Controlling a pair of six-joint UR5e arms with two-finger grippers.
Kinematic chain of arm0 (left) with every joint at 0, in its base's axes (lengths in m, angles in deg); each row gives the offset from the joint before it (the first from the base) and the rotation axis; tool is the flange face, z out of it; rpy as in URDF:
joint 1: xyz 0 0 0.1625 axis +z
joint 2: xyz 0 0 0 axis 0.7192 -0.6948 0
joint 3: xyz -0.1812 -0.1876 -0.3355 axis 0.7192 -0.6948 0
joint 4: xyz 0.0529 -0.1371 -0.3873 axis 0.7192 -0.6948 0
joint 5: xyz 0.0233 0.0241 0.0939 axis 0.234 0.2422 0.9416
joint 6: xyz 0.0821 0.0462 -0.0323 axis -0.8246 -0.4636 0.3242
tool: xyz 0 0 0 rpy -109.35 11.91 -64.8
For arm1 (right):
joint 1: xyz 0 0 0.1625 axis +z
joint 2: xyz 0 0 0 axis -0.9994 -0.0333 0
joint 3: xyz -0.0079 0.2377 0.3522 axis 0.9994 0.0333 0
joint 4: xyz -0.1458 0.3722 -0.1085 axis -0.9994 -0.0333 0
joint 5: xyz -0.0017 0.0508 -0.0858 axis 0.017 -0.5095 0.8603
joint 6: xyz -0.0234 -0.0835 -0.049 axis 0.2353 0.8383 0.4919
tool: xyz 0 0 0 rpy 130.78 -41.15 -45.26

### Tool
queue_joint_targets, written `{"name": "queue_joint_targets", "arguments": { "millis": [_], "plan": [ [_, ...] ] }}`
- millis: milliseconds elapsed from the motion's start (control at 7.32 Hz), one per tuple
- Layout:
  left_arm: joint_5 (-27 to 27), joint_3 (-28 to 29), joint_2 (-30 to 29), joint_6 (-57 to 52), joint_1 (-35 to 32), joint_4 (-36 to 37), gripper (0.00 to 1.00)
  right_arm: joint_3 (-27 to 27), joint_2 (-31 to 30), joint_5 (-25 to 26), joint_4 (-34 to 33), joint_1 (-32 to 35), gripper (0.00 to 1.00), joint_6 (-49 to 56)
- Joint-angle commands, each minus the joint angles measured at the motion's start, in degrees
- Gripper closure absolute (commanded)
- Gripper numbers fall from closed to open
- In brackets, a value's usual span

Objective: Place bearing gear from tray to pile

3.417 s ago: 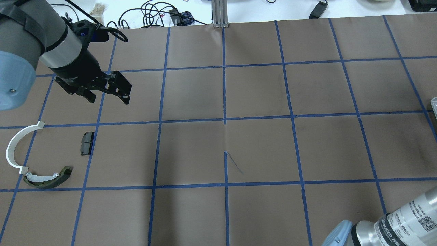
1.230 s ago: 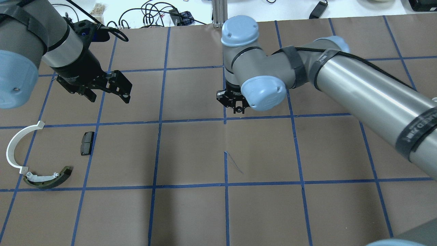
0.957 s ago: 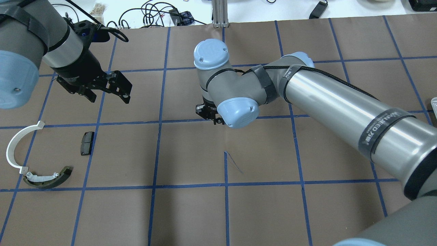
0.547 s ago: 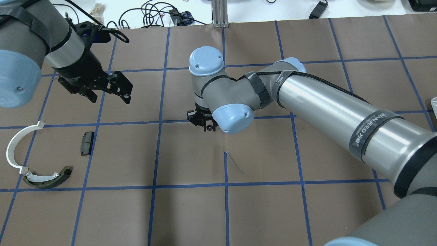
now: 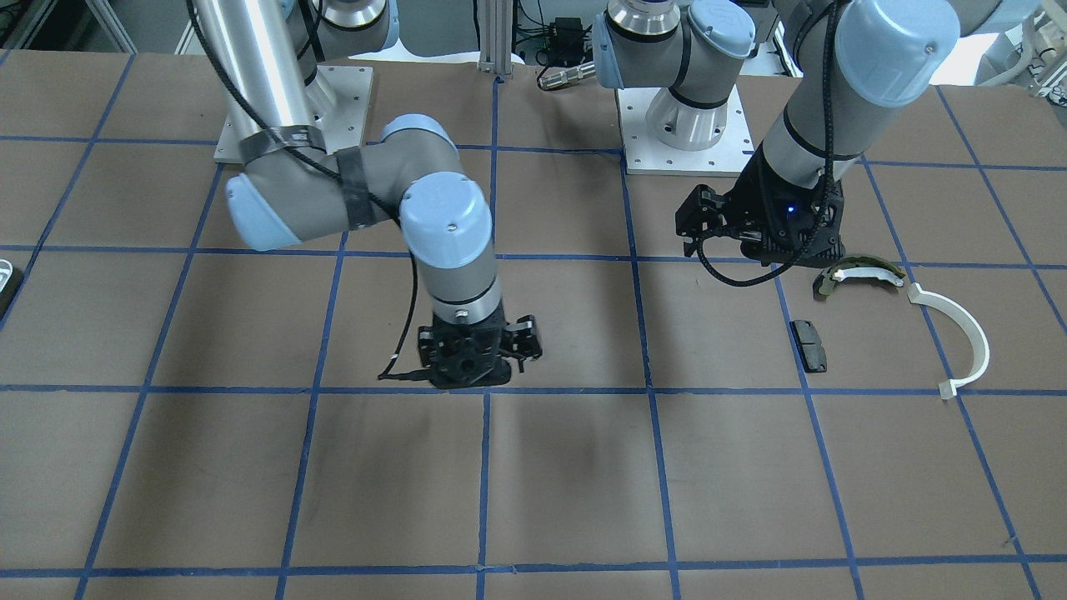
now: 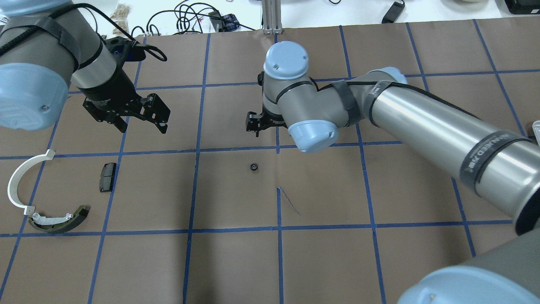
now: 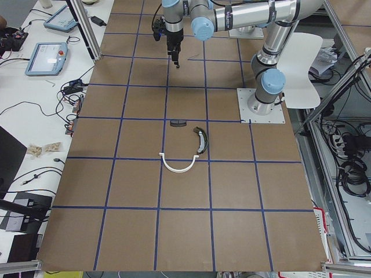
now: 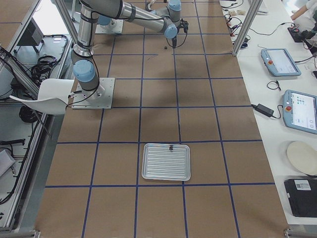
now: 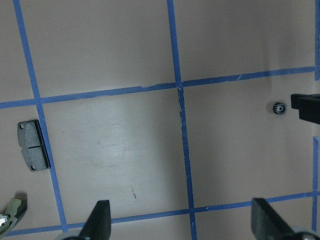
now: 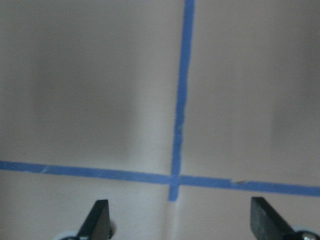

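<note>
The bearing gear (image 6: 253, 166), small and black, lies on the brown paper near the table's middle; it also shows in the left wrist view (image 9: 279, 107). My right gripper (image 6: 255, 126) is open and empty, raised just beyond the gear. The pile lies at the left: white arc (image 6: 17, 181), olive brake shoe (image 6: 59, 219), black pad (image 6: 107, 177). My left gripper (image 6: 145, 124) is open and empty, hovering beyond the pad. The metal tray (image 8: 166, 161) sits far to the right.
Blue tape lines grid the brown paper. A small dark part (image 8: 171, 148) rests at the tray's far rim. The tray's edge (image 6: 536, 126) just shows in the overhead view. Cables and tablets lie beyond the table's far edge.
My right arm swept in from the right with the gripper shut, went left and low, then opened and drew back; the gear now lies on the paper. My left gripper shifted slightly right.
</note>
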Motion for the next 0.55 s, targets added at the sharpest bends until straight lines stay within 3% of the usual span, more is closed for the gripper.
{"name": "queue_joint_targets", "arguments": {
  "millis": [0, 273, 410],
  "plan": [
    [-0.42, -2.95, -3.04, 2.60, -2.01, 6.26, 0.00, 0.03, -3.11, 0.26, 5.00, -14.12, 0.00, 23.23],
    [-0.50, -7.26, -7.43, 6.72, -10.17, 18.29, 0.00, -0.06, -4.35, 2.53, 9.68, -28.88, 0.00, 42.58],
    [-0.42, -7.71, -9.20, 7.88, -12.99, 19.83, 0.00, -0.06, -4.62, 8.99, 8.90, -33.04, 0.00, 52.34]
  ]
}}
